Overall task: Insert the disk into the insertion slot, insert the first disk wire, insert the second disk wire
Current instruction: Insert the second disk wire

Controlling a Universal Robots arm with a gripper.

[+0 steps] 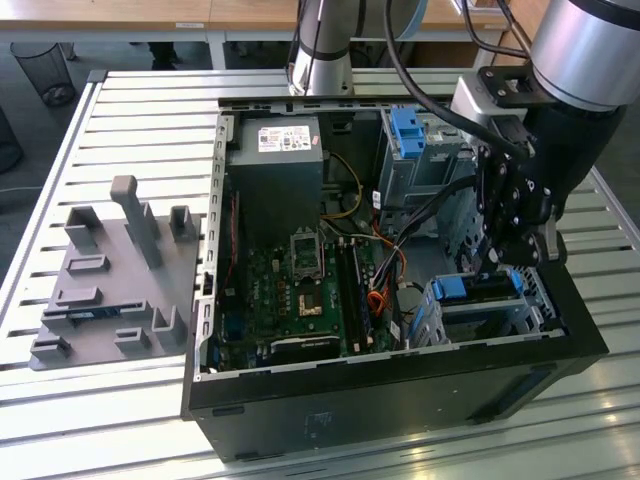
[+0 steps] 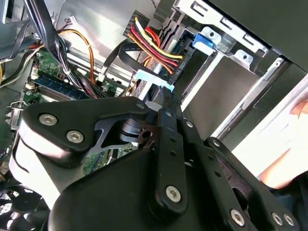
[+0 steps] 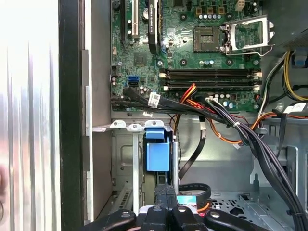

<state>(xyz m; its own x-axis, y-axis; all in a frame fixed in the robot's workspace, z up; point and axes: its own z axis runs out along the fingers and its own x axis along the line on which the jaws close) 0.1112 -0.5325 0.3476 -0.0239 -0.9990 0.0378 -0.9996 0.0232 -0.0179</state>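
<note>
Exterior view: an open computer case (image 1: 400,380) lying on a slatted metal worktop (image 1: 130,100), with a grey fixture plate (image 1: 110,285) right beside it, at the exterior view's left. Inside the case, a green motherboard (image 1: 300,290), a grey power supply (image 1: 272,170) and a taller grey cage with a blue tab (image 1: 405,128). Low at the exterior view's right of the case, the disk (image 1: 470,289) seated in the insertion slot (image 1: 490,320), blue caddy edge showing. Directly above it, the hand (image 1: 497,262) pointing down from the arm, just over the blue edge.

Second wrist view: hand (image 2: 167,94) with black fingertips (image 2: 166,115) drawn together. At their very tip, a pale blue connector (image 2: 153,78); cannot tell whether pinched or merely touching. Just beyond, a bundle of red, yellow and black wires (image 2: 154,43) ending in a black plug close to the disk's blue tab (image 2: 204,41). Silver frame of the insertion slot (image 2: 236,54) around that tab.

First wrist view: hand (image 3: 164,190) narrowed to a closed point, aimed at the blue caddy of the disk (image 3: 158,155), which sits inside the perforated silver insertion slot (image 3: 122,163). Pale blue connector (image 3: 186,198) just beside the fingertips. Farther off, the motherboard (image 3: 192,48), crossed by a thick bundle of black cables (image 3: 192,109).
</note>
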